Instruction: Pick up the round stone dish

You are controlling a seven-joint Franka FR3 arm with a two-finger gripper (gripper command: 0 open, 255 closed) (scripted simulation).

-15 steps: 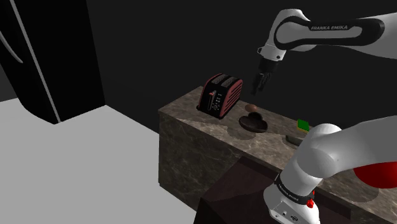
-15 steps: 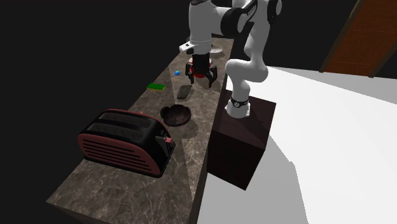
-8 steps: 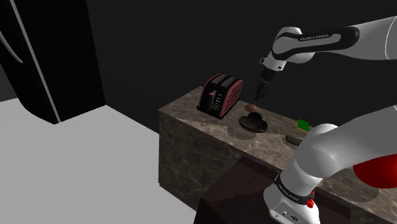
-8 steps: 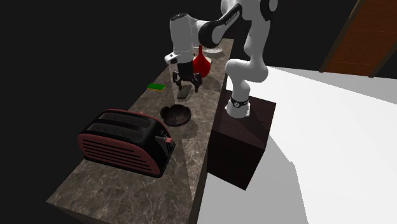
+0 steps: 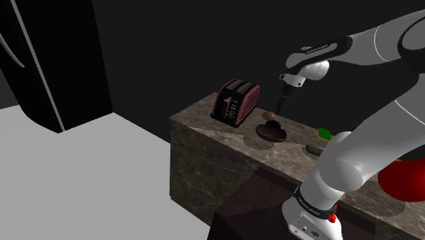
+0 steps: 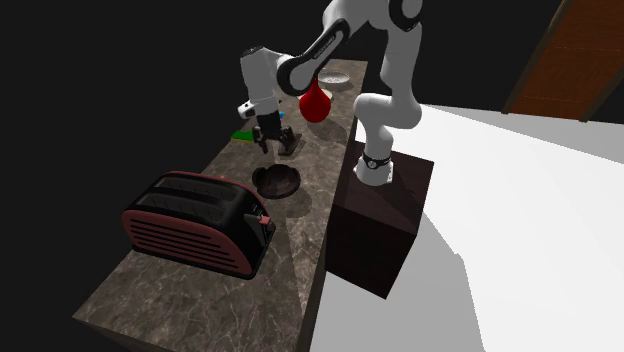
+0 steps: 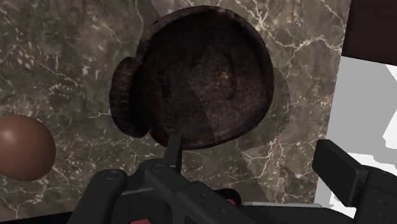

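The round dish (image 5: 271,131) is dark brown and rough, with a small lug on one side, and lies on the marble counter (image 5: 211,133) between the toaster and the stand. In the second exterior view the dish (image 6: 277,180) sits just in front of my gripper (image 6: 272,146), which hangs a little above the counter. My gripper (image 5: 278,107) is open and holds nothing. In the wrist view the dish (image 7: 203,76) lies straight ahead of the gripper (image 7: 254,159), below and beyond the spread fingers (image 7: 339,168).
A red and black toaster (image 5: 235,102) stands at the counter's far end. A brown egg-shaped ball (image 7: 22,149) rests beside the dish. A green block (image 6: 243,135), a dark flat slab (image 6: 289,146) and a red bulbous vessel (image 6: 316,102) lie behind the gripper. The counter's edge runs along the stand (image 6: 385,225).
The gripper has swung along the counter away from the stand's side toward the toaster, and now hangs lower, close over the dish. The dish has not moved.
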